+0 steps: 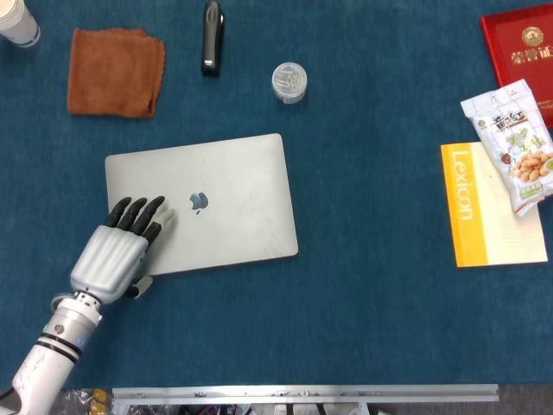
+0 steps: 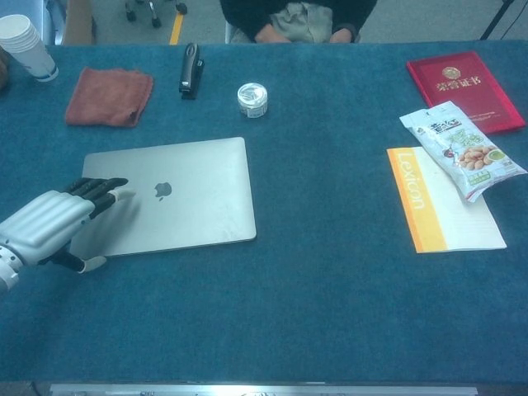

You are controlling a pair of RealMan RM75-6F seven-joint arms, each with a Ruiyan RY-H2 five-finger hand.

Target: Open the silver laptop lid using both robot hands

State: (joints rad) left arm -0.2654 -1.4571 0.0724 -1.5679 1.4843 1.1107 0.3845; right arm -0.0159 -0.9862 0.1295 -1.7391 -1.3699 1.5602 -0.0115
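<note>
Here the silver laptop (image 1: 203, 202) lies closed and flat on the blue desk (image 1: 371, 303), in the left half of it, with its logo facing up. The left hand (image 1: 117, 249) rests on the lid near the laptop's left edge. Its dark fingers (image 1: 138, 212) are stretched out and lie side by side on the metal, pointing toward the logo, and the thumb (image 2: 87, 264) sticks out below the near edge of the laptop, on the desk. The hand holds nothing; it only presses flat on the lid. The right hand does not appear in either view.

At the far side of the desk there is a folded brown cloth (image 1: 117, 71), then a black stapler (image 1: 212, 37) and a small round clear container (image 1: 289, 82), each apart from the others. A stack of paper cups (image 2: 25, 45) stands at the far left corner. On the right side lies a yellow and white book (image 1: 492, 203) with the word "Lexicon", and a snack bag (image 1: 514, 143) overlaps its upper right corner. A red booklet (image 2: 464, 89) lies beyond them, near the far right corner.
</note>
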